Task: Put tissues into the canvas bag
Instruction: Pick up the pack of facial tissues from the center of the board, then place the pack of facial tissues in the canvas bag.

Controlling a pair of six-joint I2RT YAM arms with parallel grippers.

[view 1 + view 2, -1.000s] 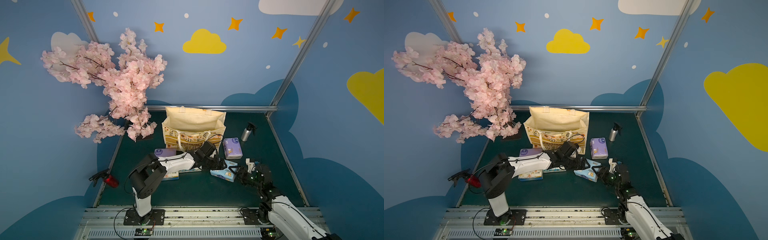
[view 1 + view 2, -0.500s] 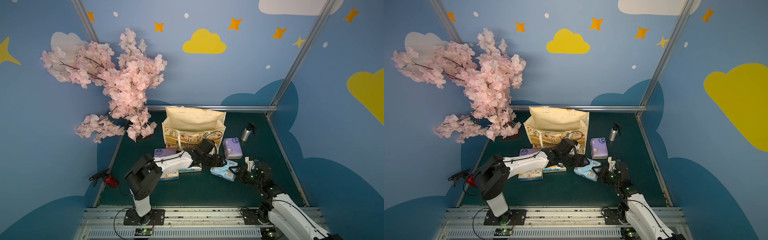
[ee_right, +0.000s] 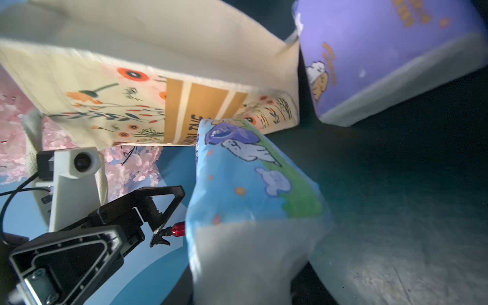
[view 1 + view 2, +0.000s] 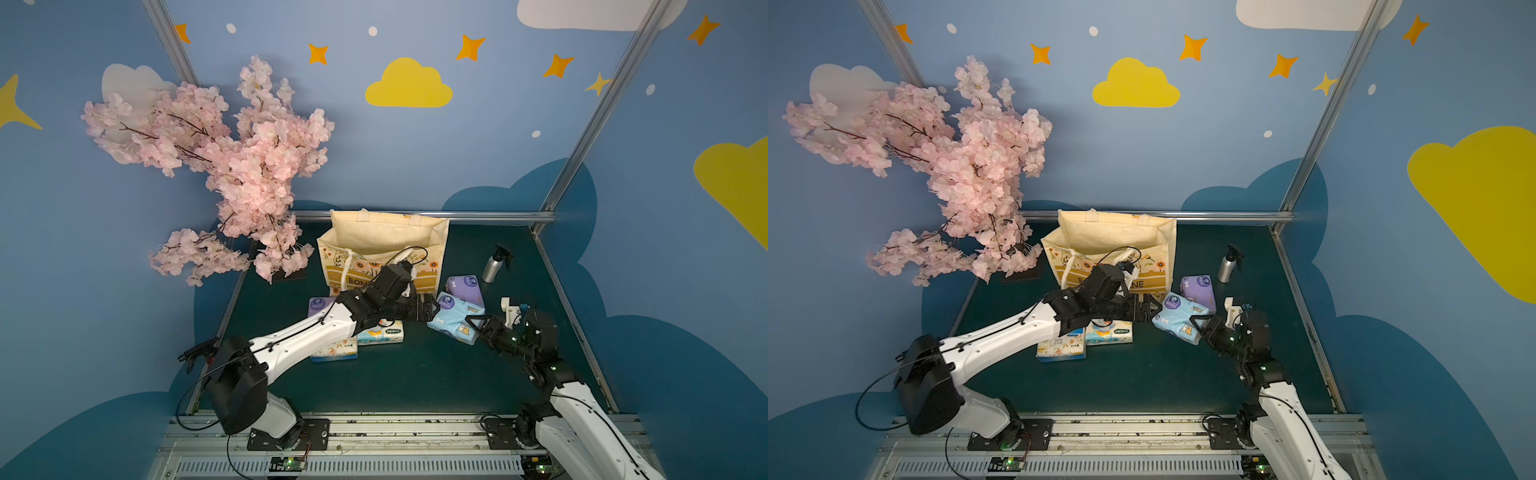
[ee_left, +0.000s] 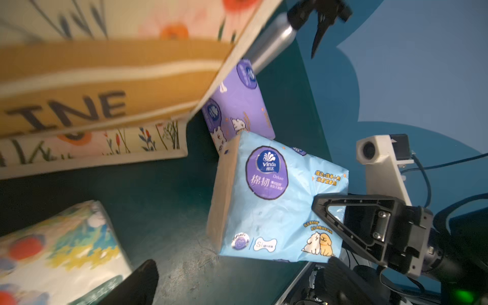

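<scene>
- Grips one end of the light blue pack [image 4: 451, 316] with the right pincer [image 4: 473, 328], jaws drawn narrow on the wrapper; pack tilted above the bench [image 4: 415, 382].
- Presents the left pincer [image 4: 429, 309] spread wide and empty at the pack's opposite end; contact not determinable.
- Locates the canvas bag [image 4: 374, 232] upright, mouth open, at rear centre of the bench, just behind both pincers.
- Shows one purple pack [image 4: 465, 286] beside the bag's corner.
- Shows a second purple pack [image 4: 319, 303], a cartoon-print pack [image 4: 382, 332] and a floral-print pack [image 4: 336, 353] partly under the left arm.
- Places the spray bottle [image 4: 492, 266] upright near the first purple pack.
</scene>
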